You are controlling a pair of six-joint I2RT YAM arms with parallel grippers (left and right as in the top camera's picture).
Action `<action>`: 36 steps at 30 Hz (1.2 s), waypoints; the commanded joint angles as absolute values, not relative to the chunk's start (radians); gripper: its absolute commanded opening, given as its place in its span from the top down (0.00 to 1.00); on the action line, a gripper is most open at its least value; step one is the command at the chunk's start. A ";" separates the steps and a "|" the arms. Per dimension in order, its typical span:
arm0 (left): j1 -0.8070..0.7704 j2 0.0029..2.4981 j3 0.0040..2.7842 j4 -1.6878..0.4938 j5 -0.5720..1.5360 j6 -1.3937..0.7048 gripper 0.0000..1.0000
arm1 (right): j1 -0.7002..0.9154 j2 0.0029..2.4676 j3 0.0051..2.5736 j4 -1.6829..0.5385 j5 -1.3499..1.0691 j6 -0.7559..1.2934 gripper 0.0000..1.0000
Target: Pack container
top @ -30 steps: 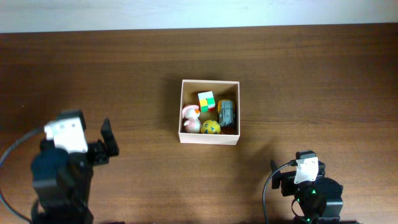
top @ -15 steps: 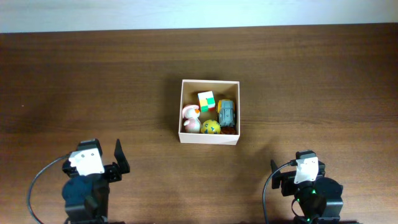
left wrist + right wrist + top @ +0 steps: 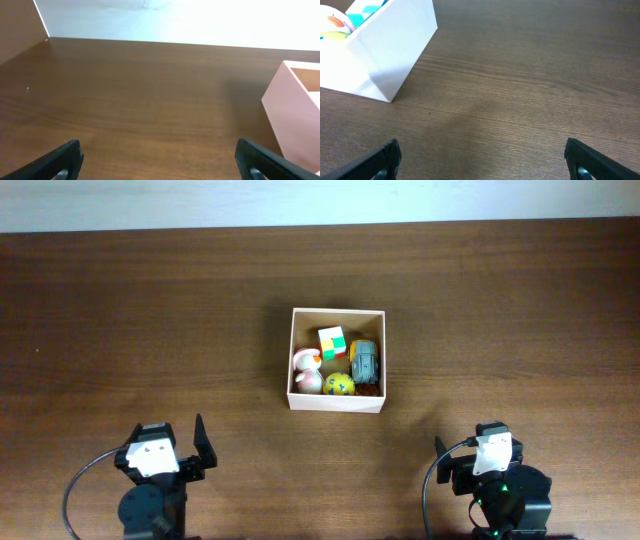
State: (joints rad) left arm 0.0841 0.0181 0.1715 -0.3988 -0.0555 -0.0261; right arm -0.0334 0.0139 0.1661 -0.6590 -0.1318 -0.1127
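The container (image 3: 336,403) stands near the middle of the desk (image 3: 150,310) in the overhead view, a little right of centre. It is open on top, with pale walls and a tan inside. Four small toys lie in it, close together and filling most of it:
- a cube with coloured squares (image 3: 332,342)
- a grey toy (image 3: 365,361) just to the right of the cube
- a yellow ball (image 3: 339,384) under the cube
- a pink and white toy (image 3: 307,370) at the left wall

A small orange piece shows under the grey toy, but I cannot tell what it is.

Both arms are at the lower edge of the overhead view, well apart from the container, one in the lower left and one in the lower right.

The left gripper (image 3: 160,157) is spread wide. In the left wrist view its two dark fingertips (image 3: 67,155) sit in the lower left and lower right corners of the frame, and between them there is only bare wood. It holds nothing and touches no object. One corner of the container shows at the right edge of this view, away from the fingertips.

The right gripper (image 3: 482,155) is also spread wide, with its fingertips in the two lower corners of the right wrist view. It is empty too. The container fills the upper left of this view, and some toy colours show over its rim. The wood between the container and the fingertips is bare.
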 commanded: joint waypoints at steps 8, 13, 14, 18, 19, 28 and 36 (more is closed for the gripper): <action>0.078 0.007 0.118 -0.393 -0.041 -0.018 0.01 | -0.041 0.004 0.160 -0.658 -0.138 -0.116 0.01; 0.078 0.007 0.118 -0.393 -0.041 -0.018 0.01 | -0.041 0.004 0.161 -0.658 -0.138 -0.116 0.01; 0.078 0.007 0.118 -0.393 -0.041 -0.018 0.01 | -0.041 0.004 0.161 -0.658 -0.138 -0.116 0.01; 0.078 0.007 0.118 -0.393 -0.041 -0.018 0.01 | -0.041 0.004 0.161 -0.658 -0.138 -0.116 0.01; 0.078 0.007 0.118 -0.393 -0.041 -0.018 0.01 | -0.041 0.004 0.161 -0.658 -0.138 -0.116 0.01; 0.078 0.007 0.118 -0.393 -0.041 -0.018 0.01 | -0.041 0.004 0.161 -0.658 -0.138 -0.116 0.01; 0.078 0.007 0.118 -0.393 -0.041 -0.018 0.01 | -0.041 0.004 0.161 -0.658 -0.138 -0.116 0.01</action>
